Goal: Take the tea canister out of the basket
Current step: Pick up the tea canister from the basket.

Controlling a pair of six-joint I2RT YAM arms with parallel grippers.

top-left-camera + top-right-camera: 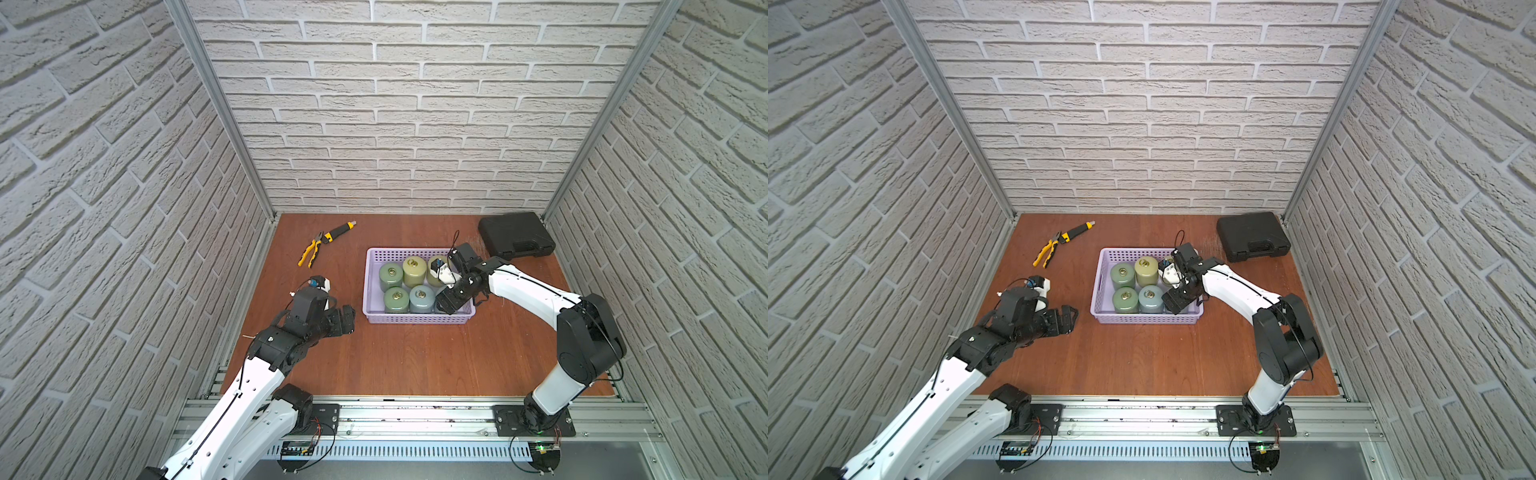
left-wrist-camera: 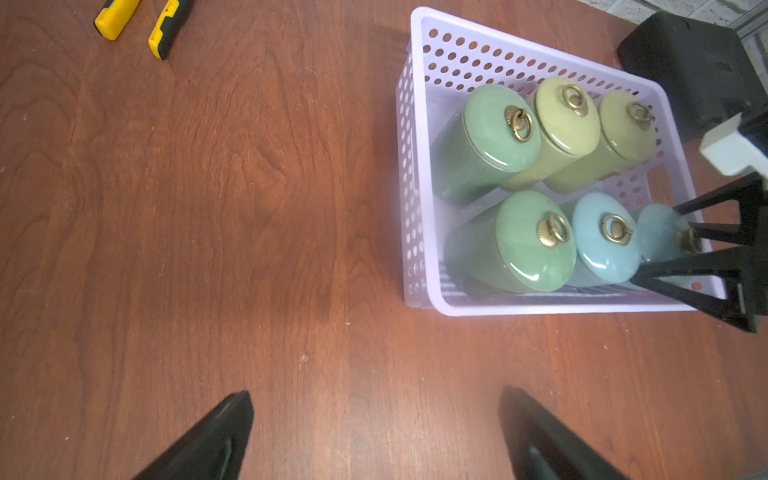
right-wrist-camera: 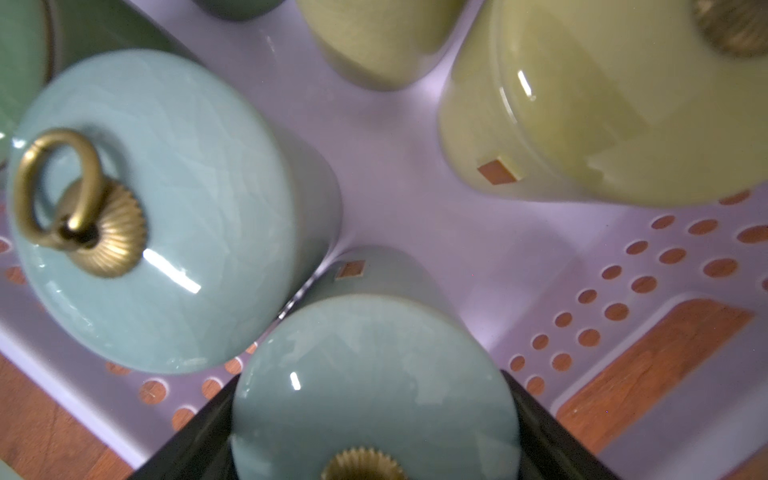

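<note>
The lavender basket point(image 1: 415, 320) point(image 1: 1142, 320) point(image 2: 540, 309) stands right of centre on the wooden table, with several lidded canisters upright inside. The tea canister point(image 3: 374, 374) point(image 2: 658, 232) is pale blue with a brass knob and stands in the basket's front right corner. My right gripper point(image 1: 442, 306) point(image 1: 1173, 305) point(image 3: 370, 382) reaches down into that corner. Its black fingers point(image 3: 199, 424) press on both sides of the lid with no gap showing. In both top views the gripper hides this canister. My left gripper point(image 1: 349, 320) point(image 2: 376, 399) hangs open over bare table left of the basket.
A second pale blue canister point(image 3: 158, 208) touches the gripped one; green point(image 2: 498, 129) and olive point(image 2: 569, 112) canisters fill the other places. A black hard case point(image 1: 515, 235) lies at the back right. Yellow-handled pliers point(image 1: 309, 251) and a yellow-black tool point(image 1: 338, 230) lie at the back left.
</note>
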